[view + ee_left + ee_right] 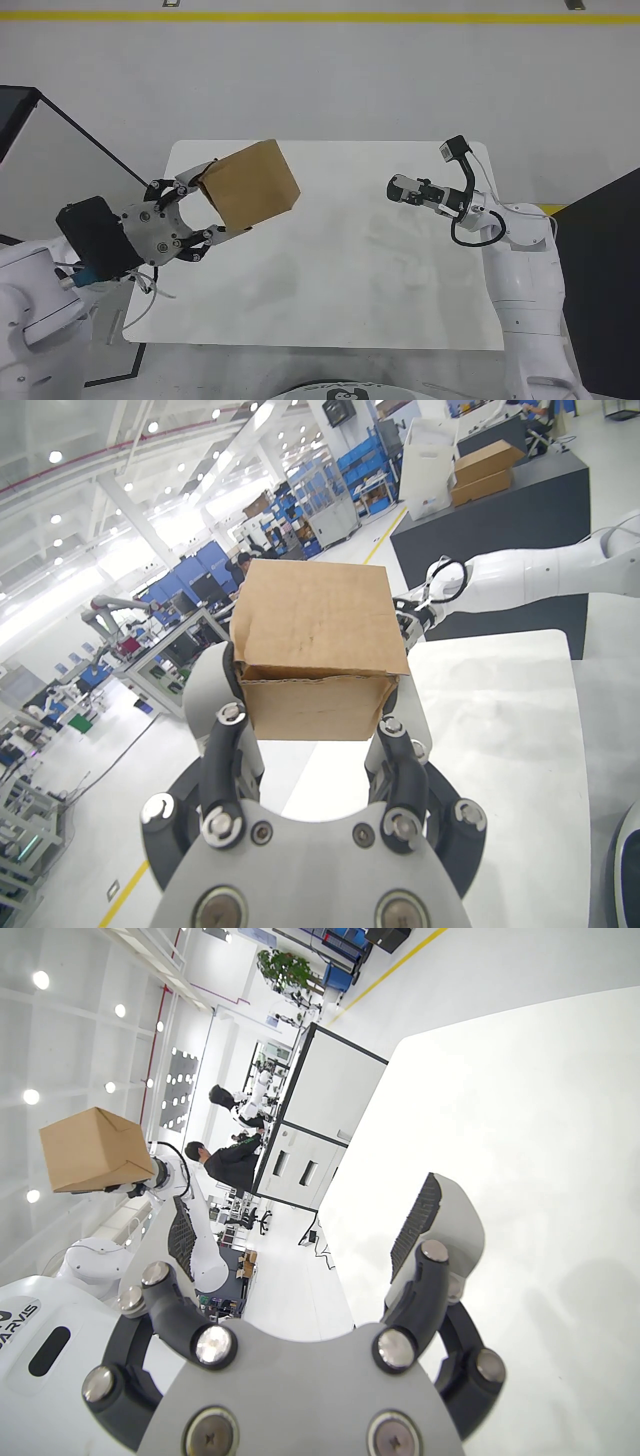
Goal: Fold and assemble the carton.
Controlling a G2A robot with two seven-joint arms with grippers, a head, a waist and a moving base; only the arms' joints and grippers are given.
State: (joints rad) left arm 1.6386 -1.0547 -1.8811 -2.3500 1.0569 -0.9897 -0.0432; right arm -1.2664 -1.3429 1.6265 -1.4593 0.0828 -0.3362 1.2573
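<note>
A brown cardboard carton (252, 184) is held up above the left part of the white table (350, 290), formed into a box shape. My left gripper (205, 205) is shut on the carton (320, 650), one finger on each side of its near end. In the right wrist view the carton (92, 1148) hangs in the air far off. My right gripper (392, 189) stands open over the right part of the table, apart from the carton, with nothing between its fingers (425, 1213).
The white table's bare top (500, 725) stretches between the two arms. A dark stand (20, 110) rises at the far left and a dark bench (610, 260) sits at the right edge. Several cardboard boxes (482, 470) lie on a far bench.
</note>
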